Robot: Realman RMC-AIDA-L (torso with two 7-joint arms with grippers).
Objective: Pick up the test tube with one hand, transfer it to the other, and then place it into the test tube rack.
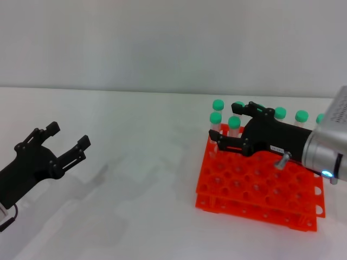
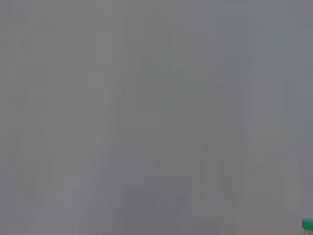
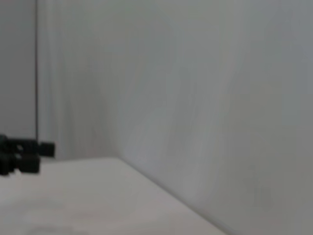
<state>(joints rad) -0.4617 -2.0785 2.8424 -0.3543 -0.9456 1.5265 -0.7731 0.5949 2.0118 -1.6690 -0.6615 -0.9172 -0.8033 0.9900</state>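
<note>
The orange-red test tube rack (image 1: 255, 189) stands on the white table at the right. Several green-capped test tubes stand in its far rows. My right gripper (image 1: 227, 128), black with a white label and a blue light, reaches over the rack. Its fingers are spread on either side of one upright test tube (image 1: 234, 122) at the rack's far left corner, with gaps showing on both sides. My left gripper (image 1: 68, 135) hangs open and empty over the table at the far left. It also shows far off in the right wrist view (image 3: 22, 155).
Other capped tubes (image 1: 280, 112) stand behind the right gripper's body. A green cap (image 2: 307, 224) shows at the corner of the left wrist view. A pale wall rises behind the table. Bare white tabletop (image 1: 141, 179) lies between the two grippers.
</note>
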